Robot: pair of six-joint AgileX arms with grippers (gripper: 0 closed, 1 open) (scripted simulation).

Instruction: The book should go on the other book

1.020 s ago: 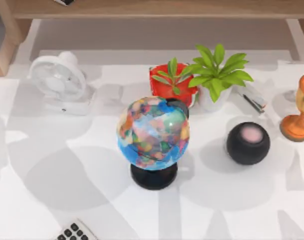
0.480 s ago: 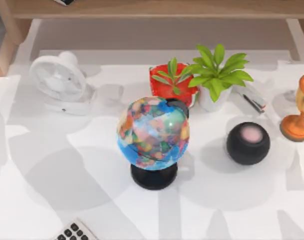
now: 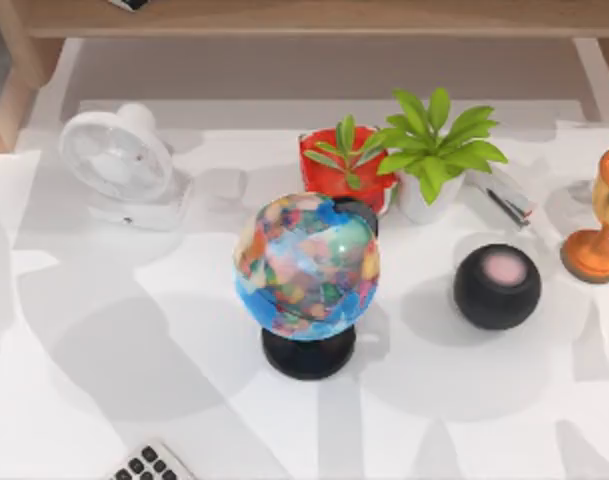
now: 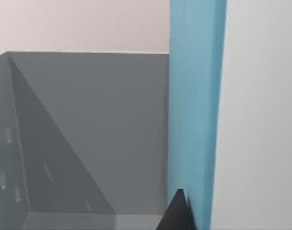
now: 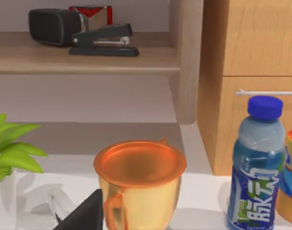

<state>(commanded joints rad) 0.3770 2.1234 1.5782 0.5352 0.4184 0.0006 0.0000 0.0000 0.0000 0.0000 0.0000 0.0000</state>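
In the left wrist view a tall light-blue slab stands upright, apparently a book seen edge-on. It stands beside a grey metal rack and a white wall. A dark part of my left gripper sits close against the slab's lower end. I cannot tell whether it holds the slab. The other book is out of view. A dark part of my right gripper shows in the right wrist view, near a copper cup and apart from it.
On the white table stand a globe, a white fan, a red pot, a white-potted plant, a black speaker, an orange cup and a calculator. A blue bottle stands by the wooden cabinet; a stapler lies on a shelf.
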